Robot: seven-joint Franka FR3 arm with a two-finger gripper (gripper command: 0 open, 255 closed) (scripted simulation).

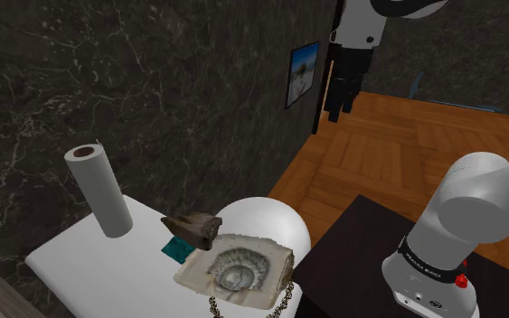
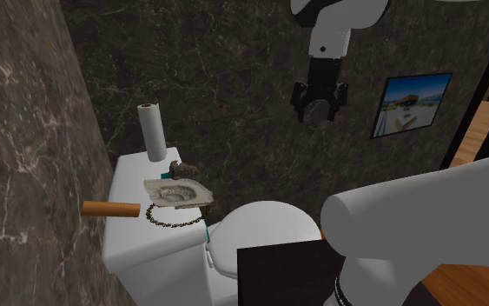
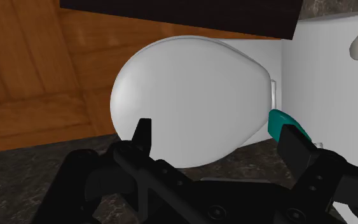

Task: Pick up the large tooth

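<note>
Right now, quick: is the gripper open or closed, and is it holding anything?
Gripper: open, holding nothing. The tooth lies on the tank.

Dim, even rendered light in all three views. The dark veined wall (image 1: 153, 81) returns little light; the white tank top (image 1: 80, 262) and toilet lid (image 3: 190, 89) are the brightest surfaces, the lid softly graded toward grey at its rim. The wooden floor (image 1: 397, 154) glows warm. The black tool (image 3: 218, 127) reads almost as a silhouette against the lid
</note>
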